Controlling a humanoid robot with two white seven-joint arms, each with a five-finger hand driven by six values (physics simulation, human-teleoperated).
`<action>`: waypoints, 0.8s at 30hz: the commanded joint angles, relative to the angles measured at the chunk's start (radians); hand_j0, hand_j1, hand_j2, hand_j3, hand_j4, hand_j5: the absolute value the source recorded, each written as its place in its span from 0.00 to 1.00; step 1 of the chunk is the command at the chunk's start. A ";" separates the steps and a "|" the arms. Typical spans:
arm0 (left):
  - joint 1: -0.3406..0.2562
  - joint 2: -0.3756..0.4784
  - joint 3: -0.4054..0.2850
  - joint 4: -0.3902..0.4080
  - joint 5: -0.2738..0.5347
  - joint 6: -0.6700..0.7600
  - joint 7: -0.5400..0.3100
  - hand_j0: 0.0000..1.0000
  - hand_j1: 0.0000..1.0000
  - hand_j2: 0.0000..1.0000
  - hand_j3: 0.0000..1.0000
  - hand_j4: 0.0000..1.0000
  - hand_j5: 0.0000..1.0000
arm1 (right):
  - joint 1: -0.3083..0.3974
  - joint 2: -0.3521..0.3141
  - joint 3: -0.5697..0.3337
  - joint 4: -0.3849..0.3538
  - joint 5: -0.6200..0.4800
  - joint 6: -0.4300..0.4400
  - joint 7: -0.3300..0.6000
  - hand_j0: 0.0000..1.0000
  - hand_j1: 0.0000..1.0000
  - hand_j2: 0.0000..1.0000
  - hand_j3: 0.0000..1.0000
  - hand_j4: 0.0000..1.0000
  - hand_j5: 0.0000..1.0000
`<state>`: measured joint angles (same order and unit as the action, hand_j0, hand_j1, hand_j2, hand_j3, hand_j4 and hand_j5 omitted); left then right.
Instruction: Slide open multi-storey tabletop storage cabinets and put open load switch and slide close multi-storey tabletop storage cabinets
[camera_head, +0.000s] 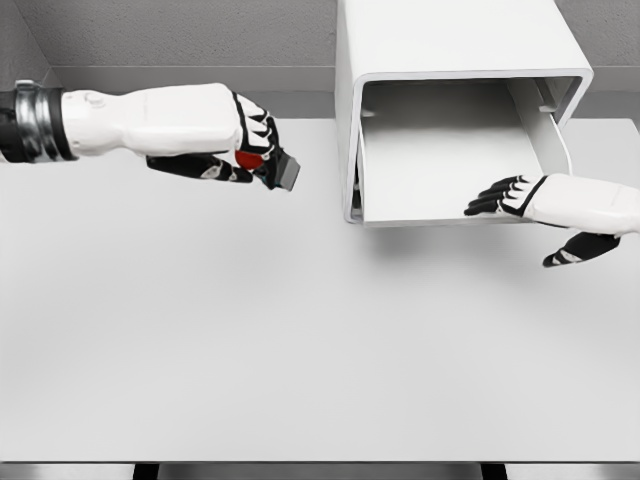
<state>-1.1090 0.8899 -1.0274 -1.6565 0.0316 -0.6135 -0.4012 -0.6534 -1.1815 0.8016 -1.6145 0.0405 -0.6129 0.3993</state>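
Drawer: you see the storage cabinet (450, 50) at the upper right of the frame with its drawer (440, 165) slid out, so the opening step looks done.
Load switch: the load switch (280, 168), dark with a red part, sits in the left robot hand (245, 145) at the upper left, above the table (300, 350) and well apart from the drawer.
Left robot hand: fingers curled around the switch.
Right robot hand: the right robot hand (510, 195) lies at the drawer's front edge, fingers spread, holding nothing.
Left to do: you judge the placing and the closing are not yet done.
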 joint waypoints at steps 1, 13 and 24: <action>-0.002 -0.011 0.001 0.000 0.007 0.003 0.001 0.45 0.45 0.45 0.45 0.45 0.45 | 0.000 -0.010 -0.001 -0.001 -0.007 0.002 -0.002 1.00 1.00 1.00 1.00 1.00 1.00; -0.038 -0.077 -0.002 0.001 0.004 0.003 -0.002 0.45 0.45 0.45 0.45 0.45 0.45 | 0.011 -0.038 -0.005 -0.016 -0.007 0.002 -0.007 1.00 1.00 1.00 1.00 1.00 1.00; -0.058 -0.114 -0.003 0.012 -0.001 0.003 -0.004 0.45 0.45 0.45 0.45 0.45 0.45 | 0.017 -0.072 -0.005 -0.041 -0.008 0.002 -0.008 1.00 1.00 1.00 1.00 1.00 1.00</action>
<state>-1.1735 0.7824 -1.0321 -1.6467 0.0246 -0.6133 -0.4053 -0.6366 -1.2477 0.7971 -1.6519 0.0388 -0.6128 0.3917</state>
